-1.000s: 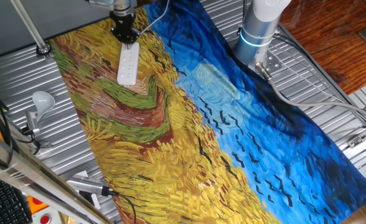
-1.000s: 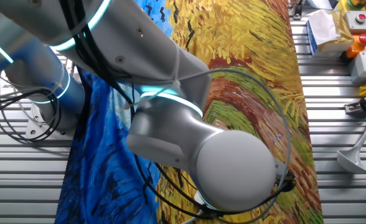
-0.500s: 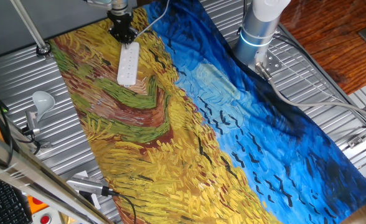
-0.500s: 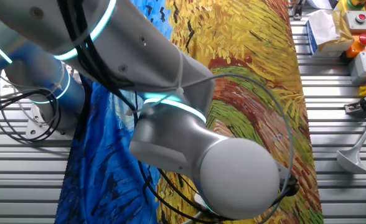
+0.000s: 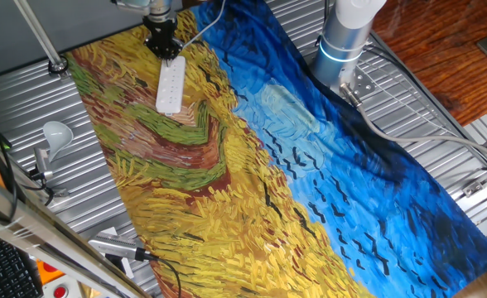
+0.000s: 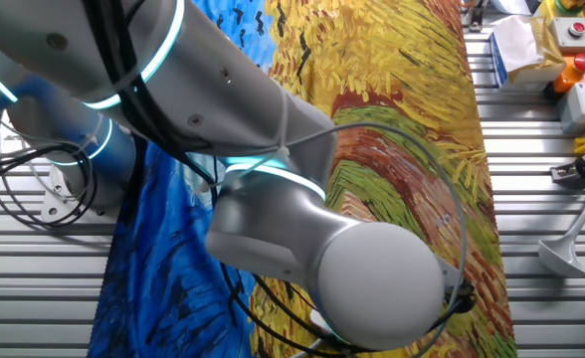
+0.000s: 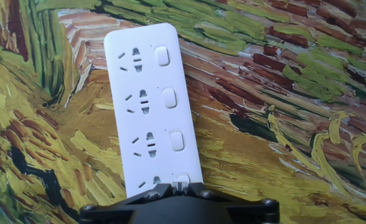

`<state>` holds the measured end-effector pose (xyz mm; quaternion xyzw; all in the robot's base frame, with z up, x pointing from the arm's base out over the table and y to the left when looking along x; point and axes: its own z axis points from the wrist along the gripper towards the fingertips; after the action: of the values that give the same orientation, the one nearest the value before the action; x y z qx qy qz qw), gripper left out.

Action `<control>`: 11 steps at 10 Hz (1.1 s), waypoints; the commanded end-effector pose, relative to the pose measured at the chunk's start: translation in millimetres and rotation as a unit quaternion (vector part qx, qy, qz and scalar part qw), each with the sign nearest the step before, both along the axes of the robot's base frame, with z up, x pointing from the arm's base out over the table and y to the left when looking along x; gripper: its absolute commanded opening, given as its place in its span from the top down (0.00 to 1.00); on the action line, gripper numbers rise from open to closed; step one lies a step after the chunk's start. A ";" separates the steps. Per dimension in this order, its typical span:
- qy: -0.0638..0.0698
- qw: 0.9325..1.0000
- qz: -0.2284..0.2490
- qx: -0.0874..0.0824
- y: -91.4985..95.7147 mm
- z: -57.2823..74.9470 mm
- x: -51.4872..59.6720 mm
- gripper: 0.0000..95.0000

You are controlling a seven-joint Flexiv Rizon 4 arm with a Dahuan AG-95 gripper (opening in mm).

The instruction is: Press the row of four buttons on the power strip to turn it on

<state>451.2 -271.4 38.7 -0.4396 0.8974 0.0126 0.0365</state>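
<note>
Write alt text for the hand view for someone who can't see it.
A white power strip lies on a painted yellow-and-green cloth, its row of four buttons along the right side beside the sockets. The dark gripper body covers its near end.

two high opposite table views, close hand view downward

My grey jointed arm (image 6: 273, 149) stretches across frame in other fixed view, rounded elbow (image 6: 372, 283) nearest lens, teal ring lit. My black two-finger claw (image 5: 164, 45) points straight down at far end of counter. Hand view catches only claw's dark underside; finger state unreadable.
</note>
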 end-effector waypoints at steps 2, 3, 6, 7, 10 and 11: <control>0.001 1.000 0.002 0.000 -0.6 -0.6 2.2 1.00; 0.001 1.000 0.003 0.001 -0.5 -0.9 2.2 1.00; 0.000 1.000 0.006 0.001 0.7 -2.2 2.7 1.00; 0.000 1.000 0.007 0.000 0.8 -2.3 2.8 1.00; 0.000 1.000 0.011 0.001 1.1 -3.7 2.5 1.00; 0.000 1.000 0.011 0.000 1.1 -4.7 2.5 1.00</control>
<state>453.8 -270.5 35.3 -0.4499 0.8922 0.0130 0.0368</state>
